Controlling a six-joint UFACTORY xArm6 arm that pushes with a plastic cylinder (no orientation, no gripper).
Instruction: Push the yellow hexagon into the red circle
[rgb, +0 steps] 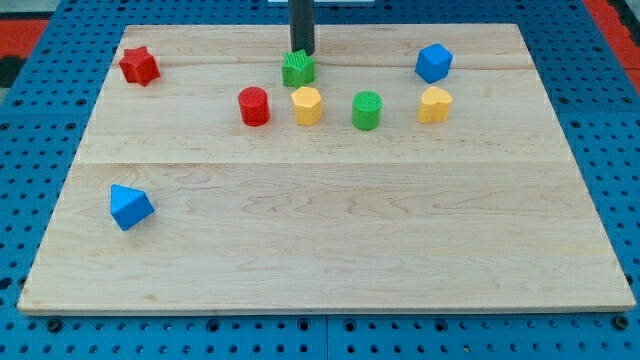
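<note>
The small yellow hexagon block (307, 105) sits on the pale wooden board (330, 240), in the upper middle of the view. Just to its left, at the same height in the view, stands the short red circle block (254, 106), a squat cylinder. A narrow strip of bare wood shows between the two, so they are near but not touching. The push into the red circle is therefore not finished; by my judgement only a short slide toward the view's left remains.

Just above the yellow hexagon is a ribbed green block (298, 69), and my tip (301, 52) rests at that block's top edge, seemingly against it. My tip is thus above the yellow hexagon rather than on its right, where a leftward push would need it; repositioning appears to be still ahead. There is no pincer on this arm, only the dark rod, so nothing is held or clamped.

Further out, a green cylinder (367, 110) stands right of the hexagon, then a second yellow block (434, 104), with a blue block (434, 62) above it. A red star (139, 66) lies at the upper left and a blue block (130, 207) at the lower left.
</note>
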